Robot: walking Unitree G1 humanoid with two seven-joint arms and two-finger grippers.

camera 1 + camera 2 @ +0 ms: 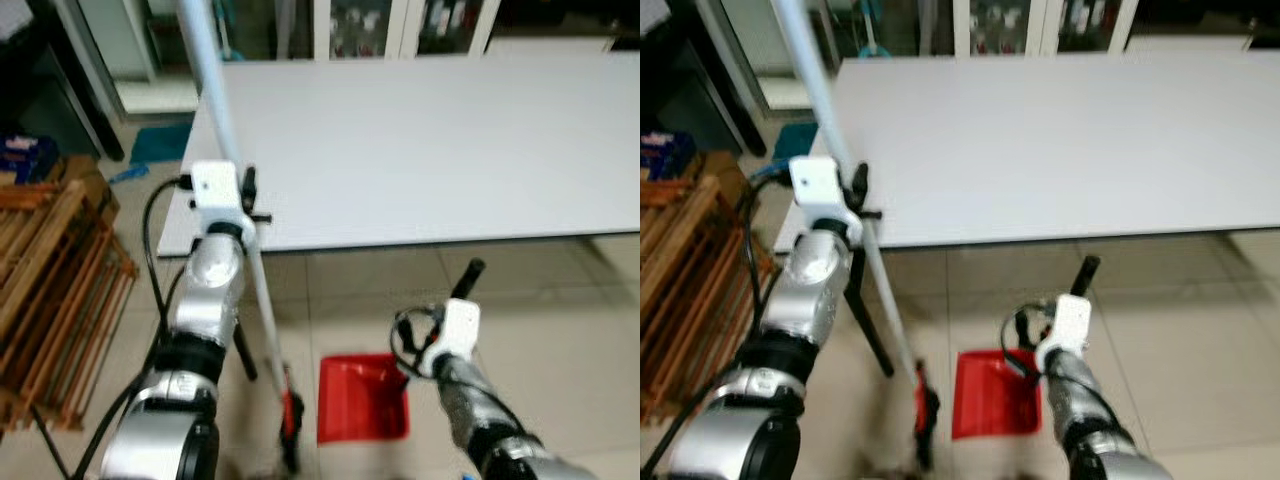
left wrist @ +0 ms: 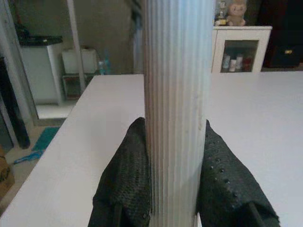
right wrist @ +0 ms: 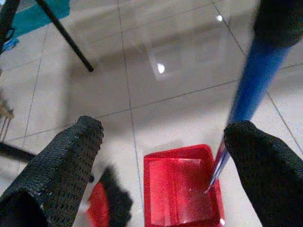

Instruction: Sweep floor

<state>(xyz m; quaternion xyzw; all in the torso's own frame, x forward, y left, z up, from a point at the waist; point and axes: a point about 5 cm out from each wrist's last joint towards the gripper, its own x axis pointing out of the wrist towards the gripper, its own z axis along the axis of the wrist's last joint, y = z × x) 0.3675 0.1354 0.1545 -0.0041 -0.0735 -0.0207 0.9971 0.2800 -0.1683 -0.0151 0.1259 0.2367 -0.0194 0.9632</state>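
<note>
- Table (image 1: 440, 150), white and broad, spans the scene ahead, tiled floor (image 1: 560, 330) running beneath and in front of it.
- Broom handle (image 1: 222, 120) slants long and pale from the top of the view down past the table's near corner to its red-and-black head (image 1: 289, 415) on the tiles.
- Left gripper (image 1: 247, 195) is clamped on that handle partway up, a black finger (image 2: 125, 179) pressed to each side; this arm does the sweeping.
- Dustpan (image 1: 363, 397), red, lies flat on the floor just right of the broom head, so I'd judge the stroke runs rightward into it.
- Dustpan tray looks bare inside, no debris I can make out.
- Right gripper (image 3: 165, 151) hovers above the pan, fingers spread wide, the blue dustpan handle (image 3: 253, 82) rising beside one finger, ungripped.
</note>
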